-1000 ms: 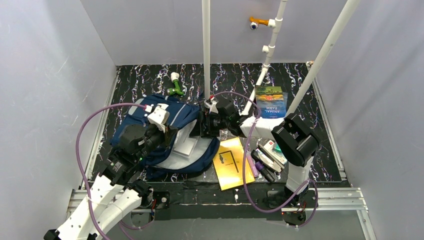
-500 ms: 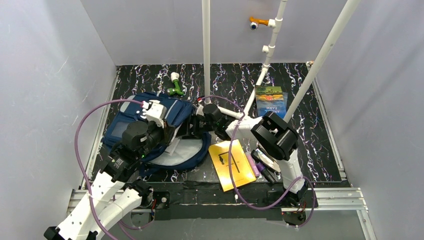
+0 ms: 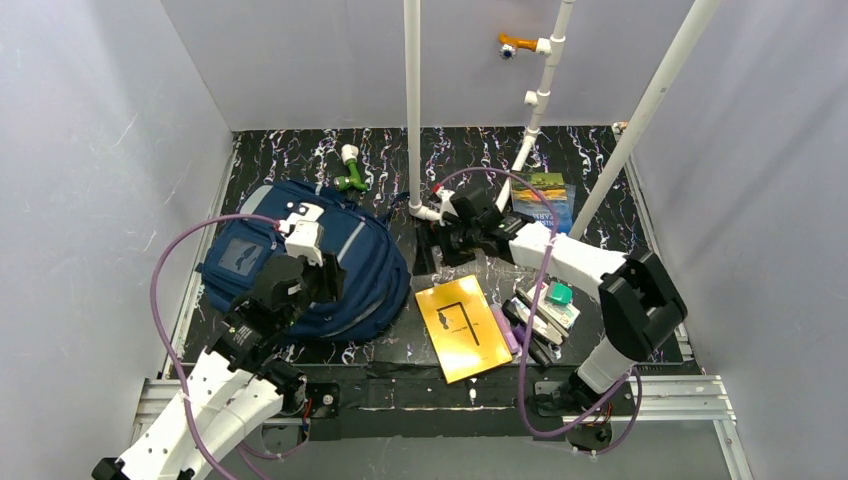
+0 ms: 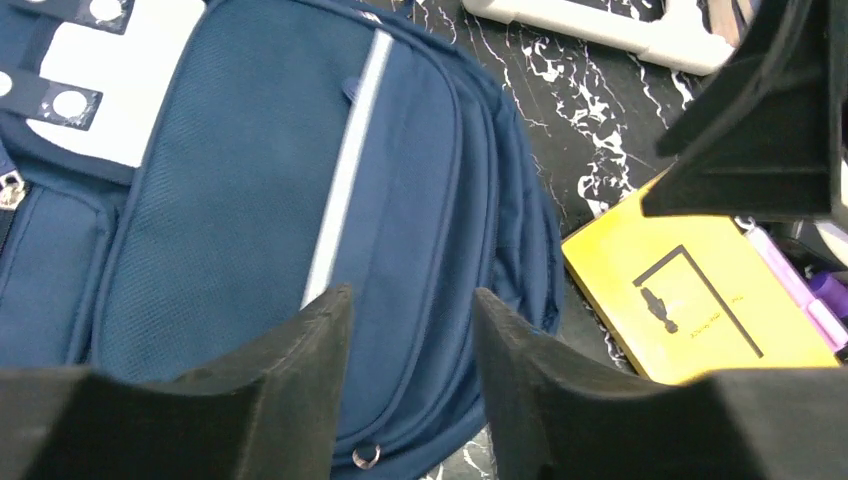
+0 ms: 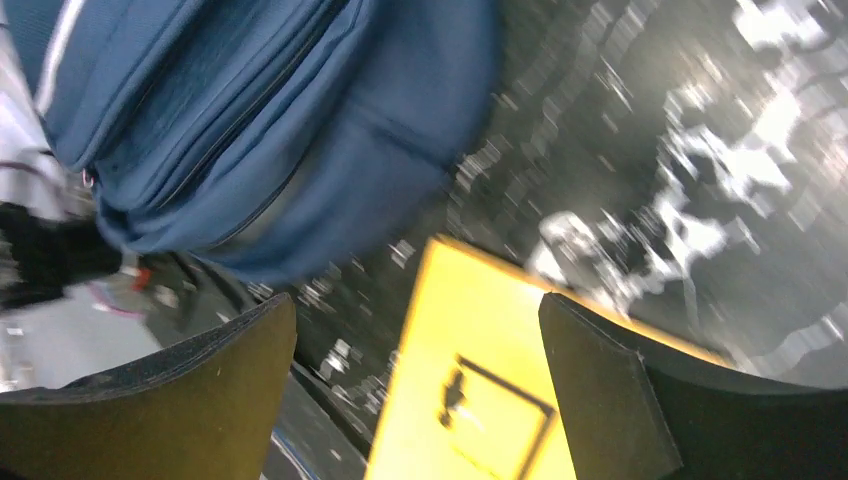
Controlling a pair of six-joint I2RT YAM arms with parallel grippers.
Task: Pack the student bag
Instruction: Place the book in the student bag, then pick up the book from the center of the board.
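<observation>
- Yellow book lies flat at the near edge of the surface, mid-scene, just right of the bag's near-right corner.
- Pile of pens and markers sits right of the yellow book, just beside it. Something green-capped is on top; can't tell what it is.
- Bag lies flat on the left half of the surface, front face up, clear pocket window toward the left. White buttoned patch and grey stripe show in the left wrist view.
- Left tool hovers over the near-right part of the bag. Narrow gap, nothing between the fingers; can't tell whether it touches the fabric.
- Right tool is spread wide and holds nothing, above the surface just right of the bag and far of the yellow book. Its wrist view is blurred.
- Blue book lies far right, partly hidden by the right arm.
- Green-and-white item lies far of the bag, apart from it.
- White pole rises from the far middle.
</observation>
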